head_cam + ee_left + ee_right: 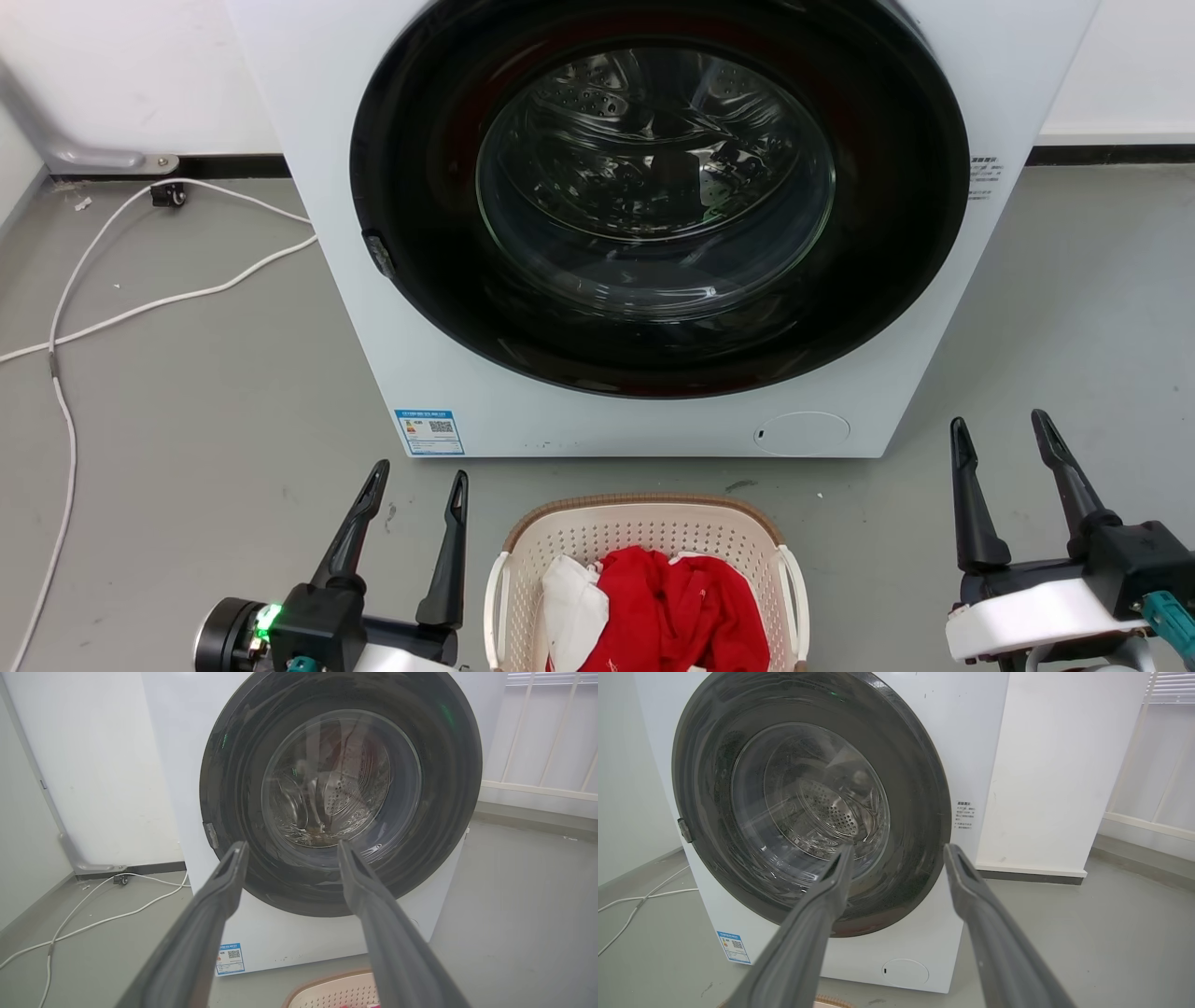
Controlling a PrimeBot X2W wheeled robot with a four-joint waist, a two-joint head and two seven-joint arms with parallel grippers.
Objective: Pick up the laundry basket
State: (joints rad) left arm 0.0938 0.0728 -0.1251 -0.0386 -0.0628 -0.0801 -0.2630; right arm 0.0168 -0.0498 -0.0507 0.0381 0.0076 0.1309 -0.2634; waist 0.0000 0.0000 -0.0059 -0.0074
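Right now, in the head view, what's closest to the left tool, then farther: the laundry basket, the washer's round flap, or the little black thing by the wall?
From the left tool:
1. laundry basket, just to its right.
2. round flap, low right on the washer.
3. little black thing, far back-left by the wall.

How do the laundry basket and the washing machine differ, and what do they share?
The laundry basket is far smaller than the washing machine. The basket is perforated cream with a brown rim; the machine is smooth white with a dark round door. The basket is open-topped, holding red cloth; the machine's door is shut. Both stand on the grey floor.
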